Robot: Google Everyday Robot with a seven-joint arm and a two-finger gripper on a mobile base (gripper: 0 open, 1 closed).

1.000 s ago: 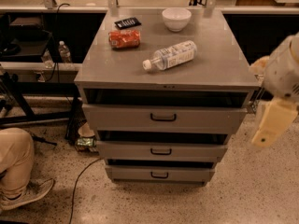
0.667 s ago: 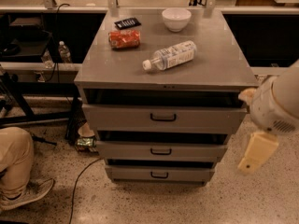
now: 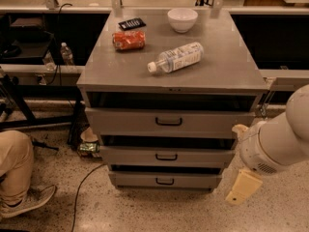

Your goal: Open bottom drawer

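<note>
The bottom drawer is the lowest and narrowest grey front of the metal cabinet. It is pushed in, with a small black loop handle at its centre. The mid-sized drawer and the tall top drawer above it are also pushed in. My white arm comes in from the right. The cream gripper hangs low at the cabinet's right side, level with the bottom drawer and to the right of it, apart from the handle.
On the cabinet top lie a plastic bottle, a white bowl, a red-orange drink can and a black packet. A person's leg and shoe are at the left. A cable runs over the floor.
My arm and gripper have moved down and to the left, from beside the cabinet top to level with the bottom drawer. The drawers have not moved.
</note>
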